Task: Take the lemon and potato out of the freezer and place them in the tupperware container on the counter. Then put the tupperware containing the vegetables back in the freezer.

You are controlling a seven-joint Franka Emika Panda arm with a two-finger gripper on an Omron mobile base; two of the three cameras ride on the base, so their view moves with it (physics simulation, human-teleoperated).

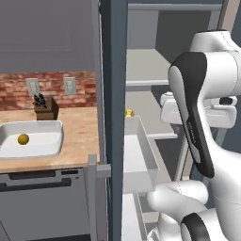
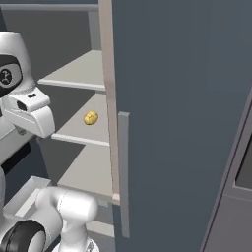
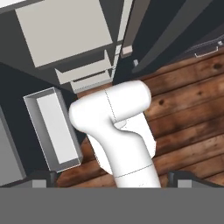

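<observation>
Since the potato [image 2: 90, 117] lies alone on the middle shelf [image 2: 81, 129] of the freezer [image 2: 172, 98], roundish and with no long axis to line up on, the next move turns on depth. It sits farther in than the arm's hand and lower down, so the reach is probably forward and down. The tool [image 3: 112, 178] is released, its tips spread wide on nothing, and it points down at the wooden floor [image 3: 188, 109], away from the potato. The right base view shows the potato in full. The left base view catches just a yellow sliver past the door bin [image 1: 141, 155], yet it alone takes in the lemon [image 1: 23, 139] lying in the tupperware container [image 1: 47, 136] on the worktop [image 1: 77, 136] to the left.
</observation>
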